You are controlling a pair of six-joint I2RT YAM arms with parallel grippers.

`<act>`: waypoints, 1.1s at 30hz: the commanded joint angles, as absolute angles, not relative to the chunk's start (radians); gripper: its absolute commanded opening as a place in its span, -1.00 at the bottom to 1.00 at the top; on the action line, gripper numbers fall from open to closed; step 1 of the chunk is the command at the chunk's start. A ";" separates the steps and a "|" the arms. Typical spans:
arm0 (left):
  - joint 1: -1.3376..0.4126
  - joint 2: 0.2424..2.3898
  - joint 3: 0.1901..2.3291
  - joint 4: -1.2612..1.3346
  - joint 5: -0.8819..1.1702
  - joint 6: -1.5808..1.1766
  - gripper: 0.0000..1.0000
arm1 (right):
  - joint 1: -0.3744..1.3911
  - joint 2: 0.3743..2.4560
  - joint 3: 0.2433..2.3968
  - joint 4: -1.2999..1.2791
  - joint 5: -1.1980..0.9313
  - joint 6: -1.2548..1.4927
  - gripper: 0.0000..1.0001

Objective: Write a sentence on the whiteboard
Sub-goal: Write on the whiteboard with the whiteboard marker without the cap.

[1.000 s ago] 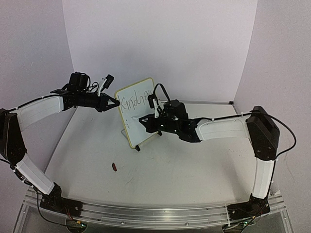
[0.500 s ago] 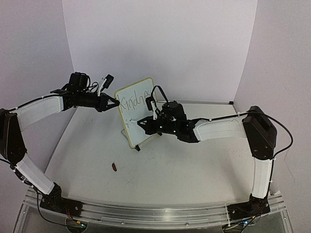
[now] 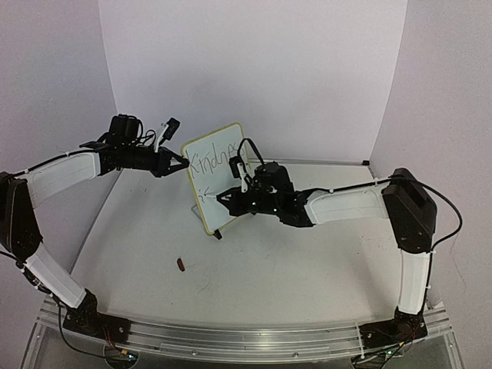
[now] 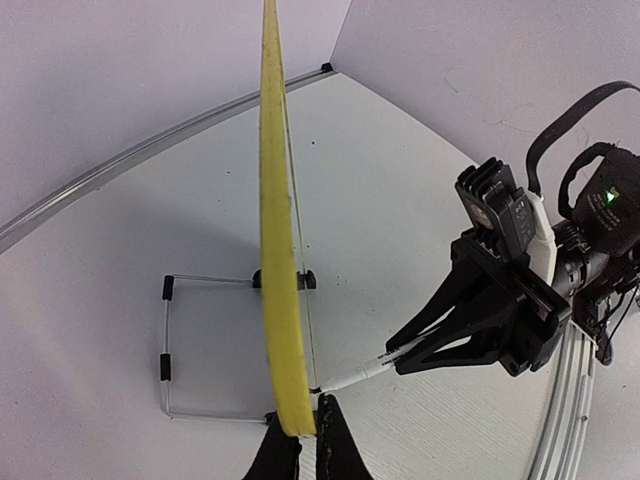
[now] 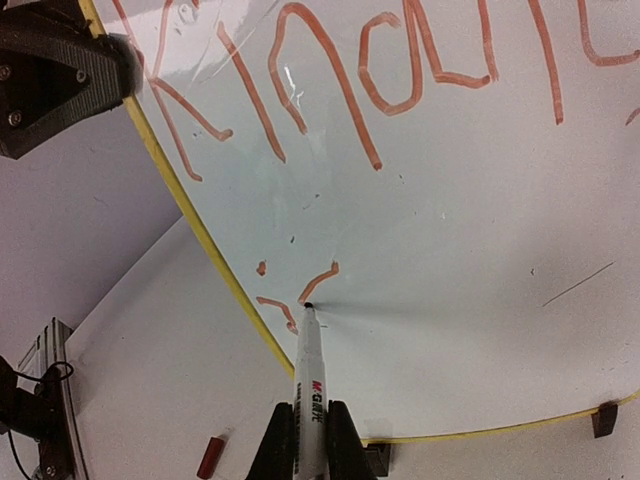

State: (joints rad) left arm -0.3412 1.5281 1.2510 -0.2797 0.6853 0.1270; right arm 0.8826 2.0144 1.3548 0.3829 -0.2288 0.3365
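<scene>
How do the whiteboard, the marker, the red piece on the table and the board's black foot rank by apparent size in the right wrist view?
1. whiteboard
2. marker, enlarged by nearness to the camera
3. red piece and black foot: look alike, so not ranked

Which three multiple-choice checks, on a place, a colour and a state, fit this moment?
1. Where is the marker tip? A on the whiteboard, under the sentence first line; B above that line; C off the board.
2. What colour is the whiteboard's frame? A blue; B yellow; C black.
3. On the left gripper the jaws are: A wide open; B shut on the marker; C shut on the whiteboard's edge.
1 A: the right wrist view shows the tip touching there. 2 B: yellow in both wrist views. 3 C: the left wrist view shows them pinching it.
</scene>
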 commanded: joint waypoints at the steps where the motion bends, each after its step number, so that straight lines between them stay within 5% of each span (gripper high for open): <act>1: -0.350 1.560 1.273 -0.330 0.670 0.159 -1.00 | 0.878 2.020 1.372 0.379 -0.130 0.346 -1.00; 33: -0.350 1.557 1.273 -0.331 0.668 0.161 -1.00 | 0.878 2.009 1.326 0.356 -0.159 0.337 -1.00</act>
